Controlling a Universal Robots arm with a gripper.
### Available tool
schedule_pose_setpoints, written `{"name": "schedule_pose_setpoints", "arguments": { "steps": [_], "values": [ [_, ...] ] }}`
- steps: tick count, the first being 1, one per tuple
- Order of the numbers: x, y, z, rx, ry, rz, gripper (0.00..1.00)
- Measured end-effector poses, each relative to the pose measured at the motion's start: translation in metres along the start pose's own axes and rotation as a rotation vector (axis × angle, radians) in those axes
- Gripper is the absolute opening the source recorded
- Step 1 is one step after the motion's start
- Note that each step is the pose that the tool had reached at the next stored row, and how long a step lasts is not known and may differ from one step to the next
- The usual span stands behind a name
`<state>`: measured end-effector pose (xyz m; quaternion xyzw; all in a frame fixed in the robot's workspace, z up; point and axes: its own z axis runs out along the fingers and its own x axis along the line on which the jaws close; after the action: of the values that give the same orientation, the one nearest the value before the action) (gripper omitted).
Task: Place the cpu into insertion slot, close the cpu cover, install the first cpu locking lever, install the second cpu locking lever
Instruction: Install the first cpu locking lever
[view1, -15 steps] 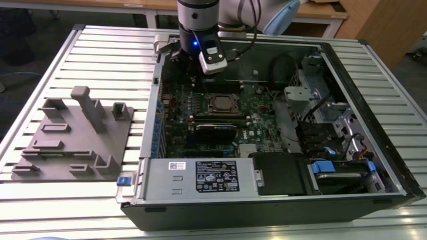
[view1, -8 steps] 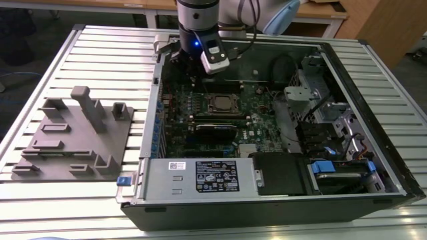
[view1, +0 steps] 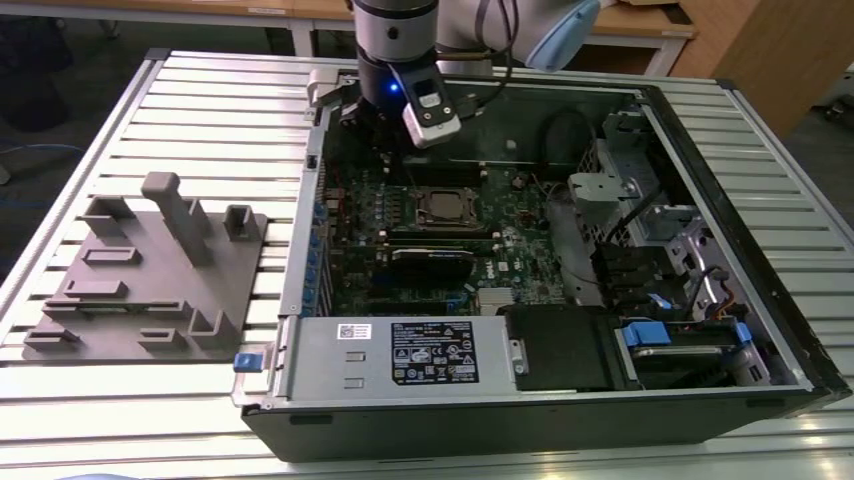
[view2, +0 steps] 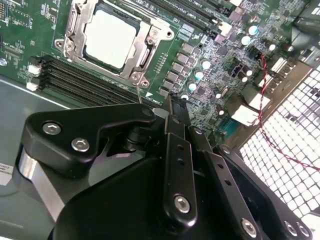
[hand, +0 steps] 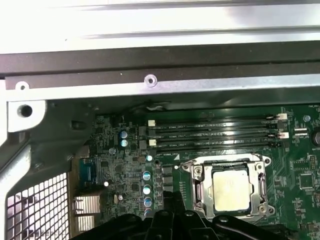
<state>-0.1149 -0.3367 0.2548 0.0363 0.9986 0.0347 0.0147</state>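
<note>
The cpu (view1: 447, 209) (view2: 110, 36) (hand: 231, 188), a dull silver square, lies in the insertion slot (hand: 193, 171) on the green board inside the open case. The silvery cpu cover (view2: 146, 54) (hand: 200, 189) lies flat as a frame around it. A thin lever wire (view2: 138, 92) runs out from the socket's corner toward my fingers. My gripper (view1: 386, 148) (view2: 173, 101) (hand: 170, 206) hangs over the board beside the socket, toward the case's far wall in the exterior view. It is shut with nothing between its black fingers and stands apart from the cpu.
Black memory slots (hand: 210, 135) run along one side of the socket. A perforated case grille (view2: 285, 145) lies close to the gripper. A grey fixture block (view1: 147, 270) sits on the slatted table at the exterior view's left. The power supply (view1: 400, 355) fills the case's near end.
</note>
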Motion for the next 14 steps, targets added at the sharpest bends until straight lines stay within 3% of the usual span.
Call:
{"name": "schedule_pose_setpoints", "arguments": {
  "steps": [3, 4, 6, 8, 11, 14],
  "values": [
    [0.0037, -0.0004, 0.0002, -0.0029, 0.0003, -0.001, 0.11],
    [0.0045, -0.0004, 0.0003, -0.0104, 0.0009, -0.001, 0.11],
    [0.0047, -0.0004, 0.0004, -0.0334, 0.0025, 0.000, 0.11],
    [0.0047, -0.0004, 0.0004, -0.0607, 0.0044, 0.000, 0.11],
    [0.0047, -0.0004, 0.0004, -0.0901, 0.0065, 0.001, 0.11],
    [0.0047, -0.0004, 0.0003, -0.0949, 0.0070, 0.002, 0.11]
  ]
}}
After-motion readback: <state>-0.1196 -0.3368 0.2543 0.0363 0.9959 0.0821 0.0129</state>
